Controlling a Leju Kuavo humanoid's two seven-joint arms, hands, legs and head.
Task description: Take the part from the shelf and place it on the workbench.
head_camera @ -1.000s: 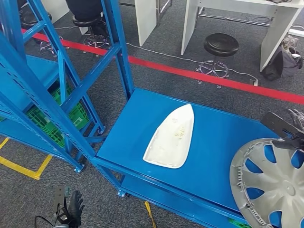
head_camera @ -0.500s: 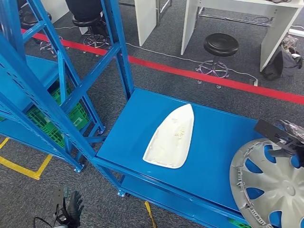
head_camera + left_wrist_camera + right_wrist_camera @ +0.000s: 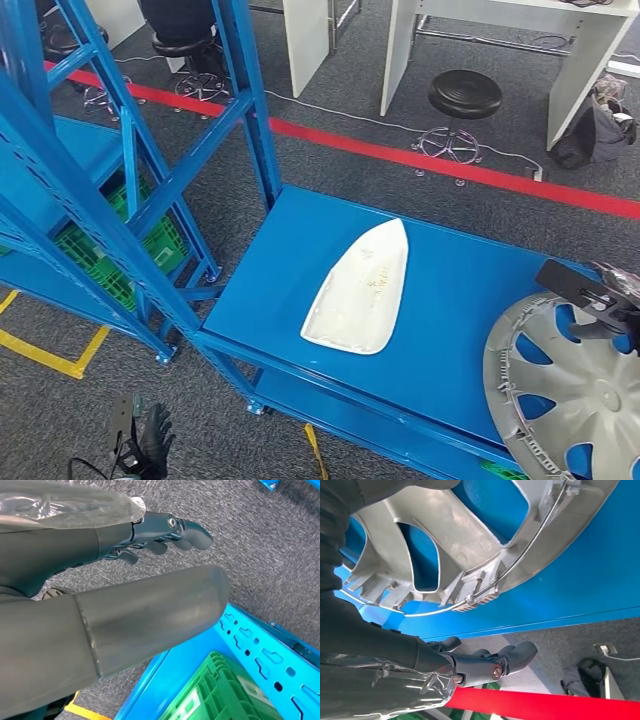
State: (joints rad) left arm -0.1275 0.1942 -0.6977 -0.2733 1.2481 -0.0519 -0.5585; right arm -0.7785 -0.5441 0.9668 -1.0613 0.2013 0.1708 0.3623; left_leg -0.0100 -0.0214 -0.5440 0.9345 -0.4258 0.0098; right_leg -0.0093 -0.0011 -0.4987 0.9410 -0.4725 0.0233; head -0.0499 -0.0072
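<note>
Hubcap [image 3: 570,385] at four o'clock on the blue counter [image 3: 453,300] — right robot hand [image 3: 604,305] over its rim, fingers apart, grasping nothing.

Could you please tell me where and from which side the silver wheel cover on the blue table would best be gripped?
Probably at its rim on the robot's right side. The wheel cover lies flat on the blue table, and the right hand is already at its far edge. Its open spoke windows, seen close in the right wrist view, let fingers hook under the rim.
</note>
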